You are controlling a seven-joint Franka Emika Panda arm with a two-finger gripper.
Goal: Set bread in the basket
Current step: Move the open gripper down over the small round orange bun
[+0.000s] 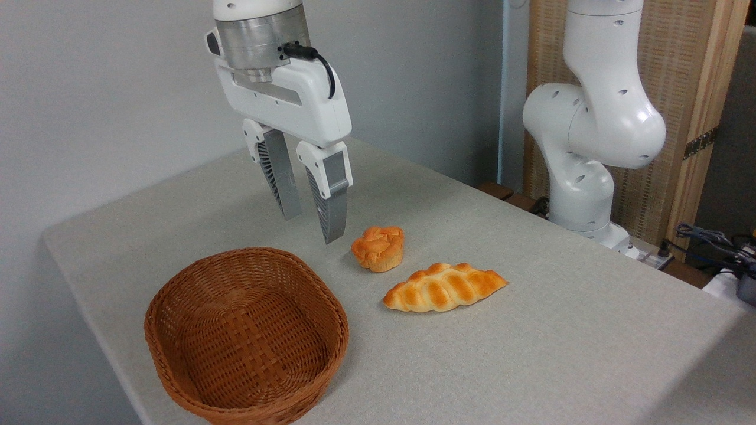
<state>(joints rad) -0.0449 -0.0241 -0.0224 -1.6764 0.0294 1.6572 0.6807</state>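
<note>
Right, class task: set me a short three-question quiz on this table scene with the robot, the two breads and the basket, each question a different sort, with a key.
1. True or false: the basket already holds a piece of bread.
2. Multiple choice: the gripper is A) shut on the round bun, B) open and holding nothing, C) resting inside the basket.
3. Short answer: which bread lies nearer the gripper, the round bun or the braided loaf?

Key
1. False; the basket is empty.
2. B; its fingers are apart, above the table.
3. The round bun, just right of the fingertips.
</note>
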